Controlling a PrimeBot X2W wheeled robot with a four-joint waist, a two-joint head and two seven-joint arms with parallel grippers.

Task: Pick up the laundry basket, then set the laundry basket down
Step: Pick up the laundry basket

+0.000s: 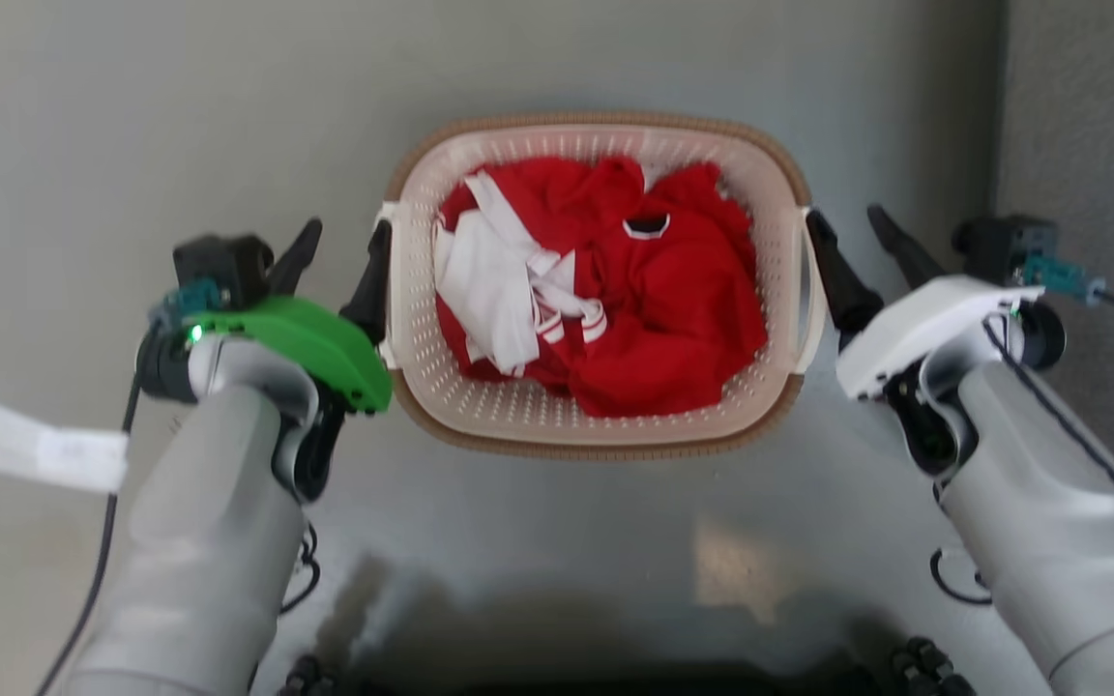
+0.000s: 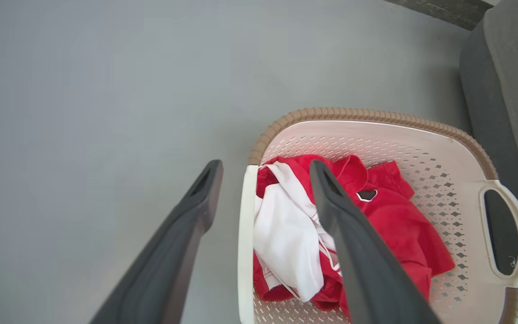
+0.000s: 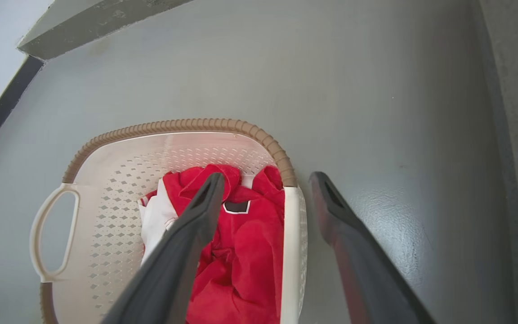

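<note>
Left claw (image 1: 344, 240), released, is being held astride the left handle (image 2: 244, 234). The laundry basket (image 1: 605, 124) is being borne by the floor (image 1: 180, 97). Right claw (image 1: 845, 217), released, likewise astride the right handle (image 3: 292, 252). Pick-up grasp judged pending: both claws need clenching together, then level lifting.

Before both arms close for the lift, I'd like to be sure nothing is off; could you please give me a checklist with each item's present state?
1. Left gripper open: ok, fingers spread.
2. Right gripper open: ok, fingers spread.
3. Left handle between the left fingers: ok, the white bar runs between them in the left wrist view.
4. Right handle between the right fingers: ok, same in the right wrist view.
5. Clothes inside the laundry basket, nothing over the rim: ok.
6. Fingers low enough on the handles for a firm hold: cannot tell.
</note>
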